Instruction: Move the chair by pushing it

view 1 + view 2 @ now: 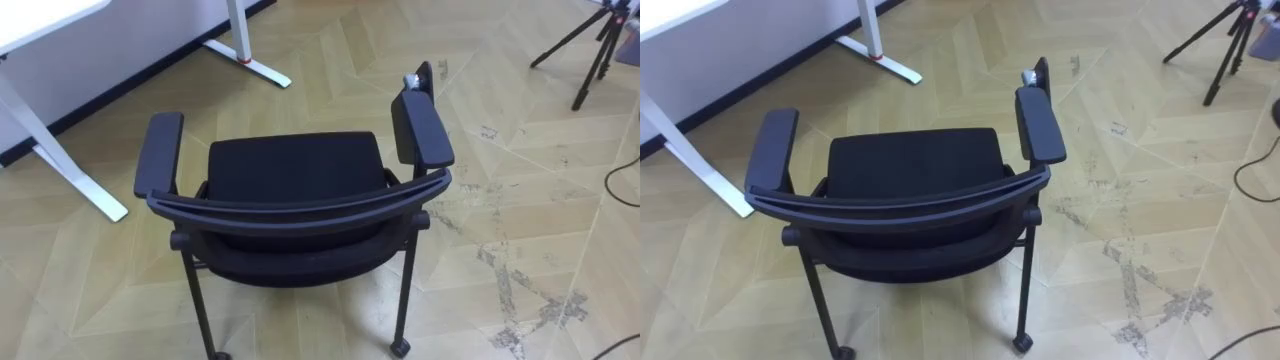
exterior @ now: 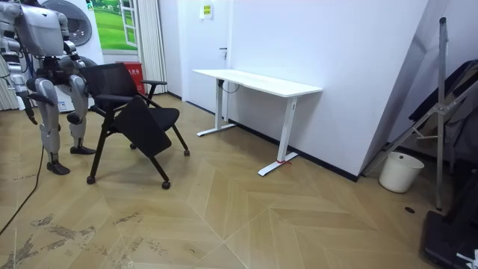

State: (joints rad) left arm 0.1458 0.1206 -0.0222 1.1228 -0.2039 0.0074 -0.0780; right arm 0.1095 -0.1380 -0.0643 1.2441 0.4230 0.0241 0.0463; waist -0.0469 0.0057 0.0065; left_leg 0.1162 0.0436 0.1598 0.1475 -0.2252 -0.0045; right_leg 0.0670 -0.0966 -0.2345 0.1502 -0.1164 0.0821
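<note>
Plainly the white tabletop [image 1: 40,15], ahead and left of the left hand [image 2: 75,118] and right hand [image 2: 31,112], is the hazard: an uneven shove could swing the chair [image 1: 295,195] into its legs. The chair stands ahead of both hands, apart from them, backrest nearest, seat facing away, top rail crosswise. One hand is open; whether the other is open or closed I cannot tell. Casters [image 1: 399,347] invite veering.

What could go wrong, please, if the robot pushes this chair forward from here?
The chair faces the white desk, so its armrests could knock the desktop edge, or its casters could catch the desk's foot. Veering right might bring it against the tripod.
</note>
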